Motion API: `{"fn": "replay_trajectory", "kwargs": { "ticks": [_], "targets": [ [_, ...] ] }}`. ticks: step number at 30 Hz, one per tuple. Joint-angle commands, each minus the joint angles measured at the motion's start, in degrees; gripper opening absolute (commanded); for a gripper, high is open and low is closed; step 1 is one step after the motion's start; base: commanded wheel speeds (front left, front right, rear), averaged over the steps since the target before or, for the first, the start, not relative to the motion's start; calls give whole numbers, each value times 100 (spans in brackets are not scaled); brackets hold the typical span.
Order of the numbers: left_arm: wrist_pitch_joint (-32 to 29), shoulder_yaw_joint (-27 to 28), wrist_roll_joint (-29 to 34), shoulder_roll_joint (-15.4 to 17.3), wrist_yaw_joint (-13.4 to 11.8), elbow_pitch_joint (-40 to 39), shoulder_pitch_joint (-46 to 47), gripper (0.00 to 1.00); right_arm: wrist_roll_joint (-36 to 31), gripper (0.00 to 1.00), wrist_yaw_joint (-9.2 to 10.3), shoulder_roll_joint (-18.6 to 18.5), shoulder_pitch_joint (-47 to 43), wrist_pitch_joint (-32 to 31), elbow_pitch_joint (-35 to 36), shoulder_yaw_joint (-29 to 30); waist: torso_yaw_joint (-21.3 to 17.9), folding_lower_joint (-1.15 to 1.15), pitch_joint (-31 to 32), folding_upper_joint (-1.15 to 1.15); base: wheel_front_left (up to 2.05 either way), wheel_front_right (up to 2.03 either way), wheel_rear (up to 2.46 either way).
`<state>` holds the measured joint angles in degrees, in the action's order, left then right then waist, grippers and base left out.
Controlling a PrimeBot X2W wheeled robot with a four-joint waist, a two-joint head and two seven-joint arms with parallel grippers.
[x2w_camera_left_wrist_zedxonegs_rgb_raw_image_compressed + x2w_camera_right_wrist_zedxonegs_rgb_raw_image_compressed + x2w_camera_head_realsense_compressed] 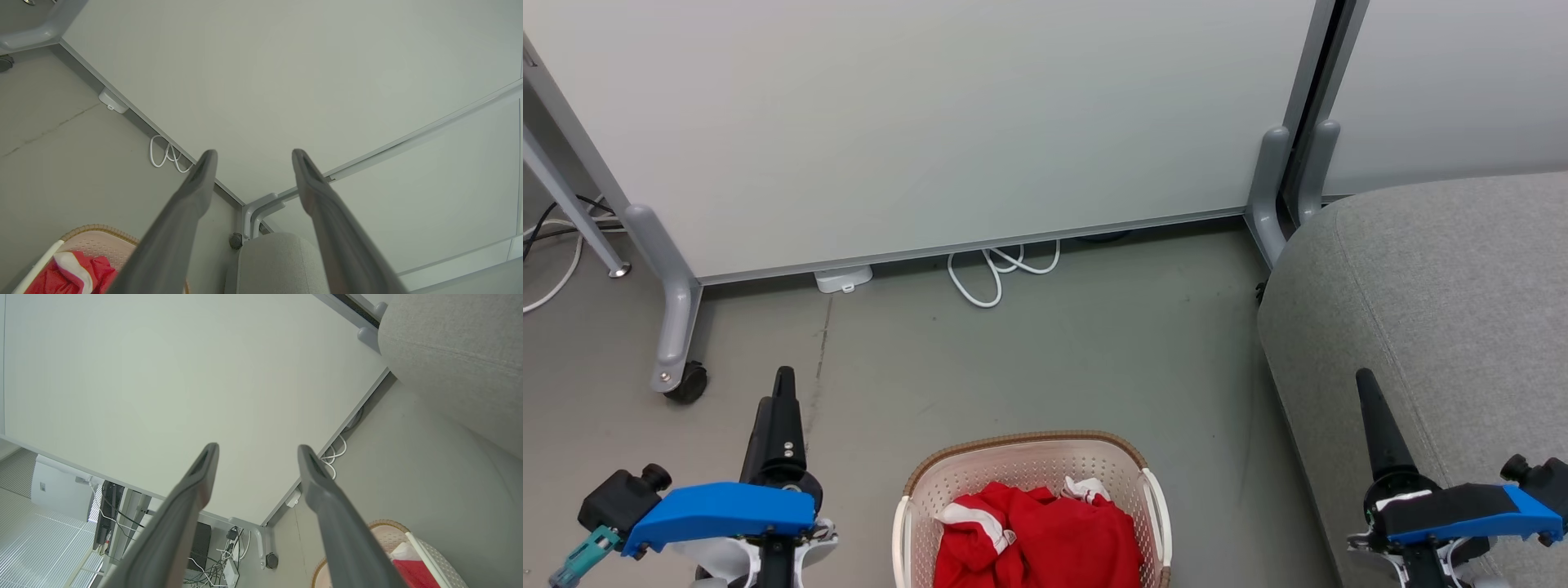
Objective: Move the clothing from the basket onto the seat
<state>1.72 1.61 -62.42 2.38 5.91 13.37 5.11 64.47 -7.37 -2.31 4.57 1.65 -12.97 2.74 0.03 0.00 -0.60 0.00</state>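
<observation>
Red clothing (1045, 535) with white trim lies crumpled inside the cream perforated basket (980, 474), which stands on the floor at the bottom middle of the head view. The grey seat (1429, 294) fills the right side. My left gripper (783, 384) hovers left of the basket, open with nothing between its fingers (192, 192). My right gripper (1364, 384) hangs over the seat's front edge, open and empty too, fingers (322, 490) spread. The left wrist view catches the basket (94, 241), clothing (61, 273) and seat (278, 261); the right wrist view catches the basket (388, 535), clothing (412, 573) and seat (453, 347).
A pale partition panel (931, 122) on grey wheeled feet (674, 327) stands behind the basket. A white cable loop (1001, 273) and a small white box (843, 278) lie on the grey floor (1094, 359) at its base. More cables (556, 245) trail at far left.
</observation>
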Motion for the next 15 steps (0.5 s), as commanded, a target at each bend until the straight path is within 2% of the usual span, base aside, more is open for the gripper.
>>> {"fn": "replay_trajectory", "kwargs": {
  "ticks": [1, 15],
  "targets": [
    [54, -53, 251, 44, -36, -110, 193, 100, -243, 100, -8, -37, 179, 62, 118, -36, 2, 0, 0, 0, 0, 0, 0],
    [331, -421, 1830, 49, -197, -70, 200, 100, -1803, 100, -9, -46, 183, 338, 121, -345, 19, 0, 14, 0, 0, 0, 0]
  ]
}}
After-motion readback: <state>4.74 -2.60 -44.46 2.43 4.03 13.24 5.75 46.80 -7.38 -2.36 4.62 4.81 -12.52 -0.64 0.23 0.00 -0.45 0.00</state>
